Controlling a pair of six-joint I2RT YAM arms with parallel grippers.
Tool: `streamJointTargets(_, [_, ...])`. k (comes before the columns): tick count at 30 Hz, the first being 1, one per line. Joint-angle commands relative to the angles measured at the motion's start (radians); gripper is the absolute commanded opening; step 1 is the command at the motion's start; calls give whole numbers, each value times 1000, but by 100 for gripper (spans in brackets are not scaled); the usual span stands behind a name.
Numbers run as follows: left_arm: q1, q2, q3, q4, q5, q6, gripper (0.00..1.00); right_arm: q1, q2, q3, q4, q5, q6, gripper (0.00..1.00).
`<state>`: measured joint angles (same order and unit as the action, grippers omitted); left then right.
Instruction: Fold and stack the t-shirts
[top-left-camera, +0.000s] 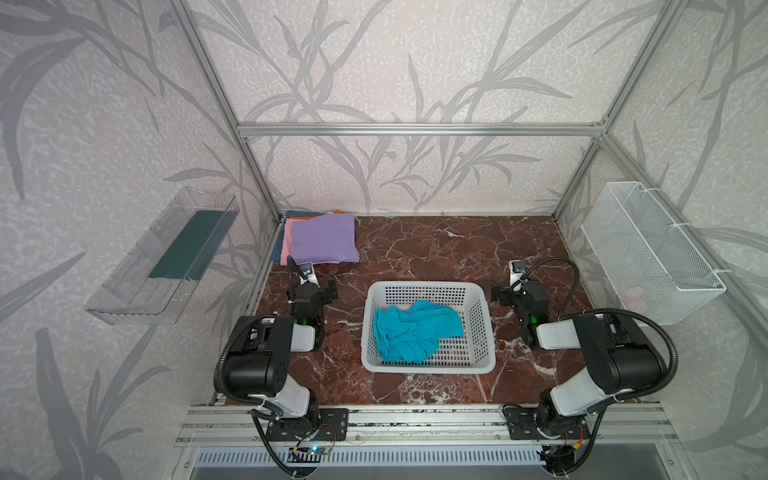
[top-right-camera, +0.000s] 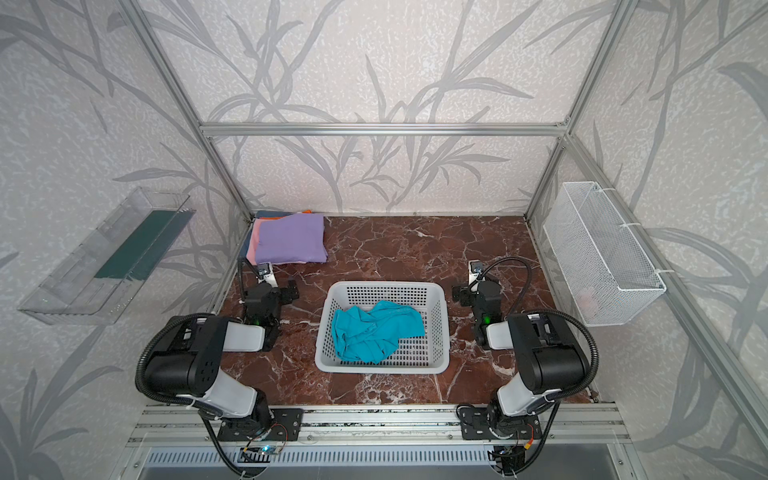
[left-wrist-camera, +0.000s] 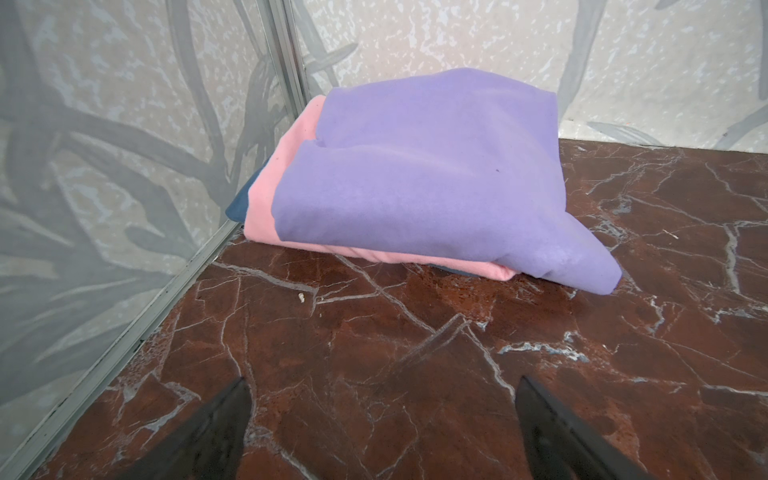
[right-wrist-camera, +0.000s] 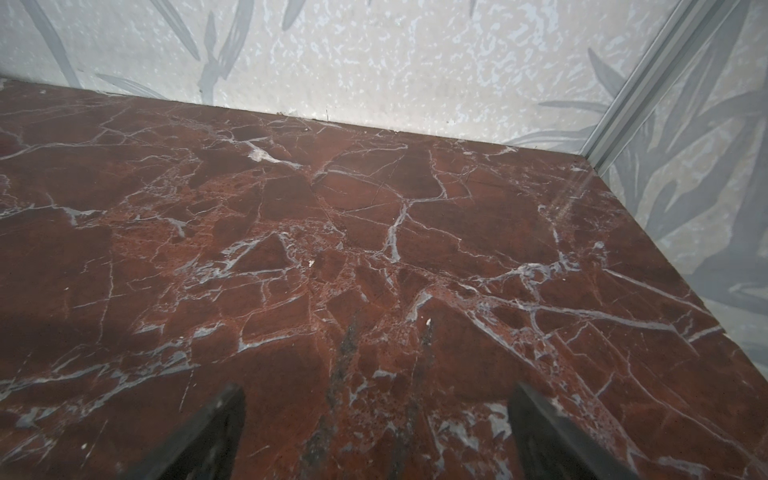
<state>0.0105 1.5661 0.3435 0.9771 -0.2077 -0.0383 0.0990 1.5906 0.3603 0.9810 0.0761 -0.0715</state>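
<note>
Teal tee (top-left-camera: 415, 330) crumpled in basket (top-left-camera: 428, 367), lilac tee (top-left-camera: 324, 239) folded, left hand (left-wrist-camera: 384, 380) and right hand (right-wrist-camera: 377, 385) spread

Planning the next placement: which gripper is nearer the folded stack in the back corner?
Left. The left gripper sits just in front of the folded stack, open and empty; the right gripper is on the far side of the basket.
</note>
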Motion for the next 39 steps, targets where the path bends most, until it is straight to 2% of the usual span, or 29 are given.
streamJointTargets(1, [3,2,19,2,8,3,99,1,-5,9,8,-6,10,99])
streamJointTargets(8, [4,3,19,1,9,3,99,2,-4,10,6,-4,8,99])
streamJointTargets(10, [-6,-18,11,10,-23,9,99,9,-26,18,-16,27,9,99])
streamJointTargets(12, [-33,-103,21,-82,-73,29,99,20,-89,62,-145,75,12,99])
streamJointTargets(15, [-47,-263,95,-346,-165,-5,99,29,-191,148,-387,102,11,99])
streamJointTargets(18, [-47,-361,200,-608,-366,-180,99,59,-275,228,-585,195,43,99])
streamJointTargets(21, [-46,-411,391,-1118,-576,-545,99,151,-349,269,-701,350,51,99])
streamJointTargets(23, [-45,-428,494,-1384,-619,-726,99,200,-386,325,-849,345,63,99])
streamJointTargets(25, [-44,-460,511,-1420,-585,-731,99,232,-382,403,-1019,298,85,99])
streamJointTargets(28, [-40,-532,488,-1431,-487,-750,99,322,-342,485,-1188,310,80,99])
streamJointTargets(29, [-37,-562,471,-1414,-442,-746,99,350,-333,502,-1230,256,60,97])
streamJointTargets(31, [-34,-609,433,-1378,-363,-739,92,397,-316,531,-1280,128,40,92])
streamJointTargets(33, [-34,-641,406,-1353,-298,-731,91,446,-292,560,-1323,41,22,91])
streamJointTargets(39, [-33,-639,415,-1405,-159,-723,89,557,-149,666,-1413,7,-108,90])
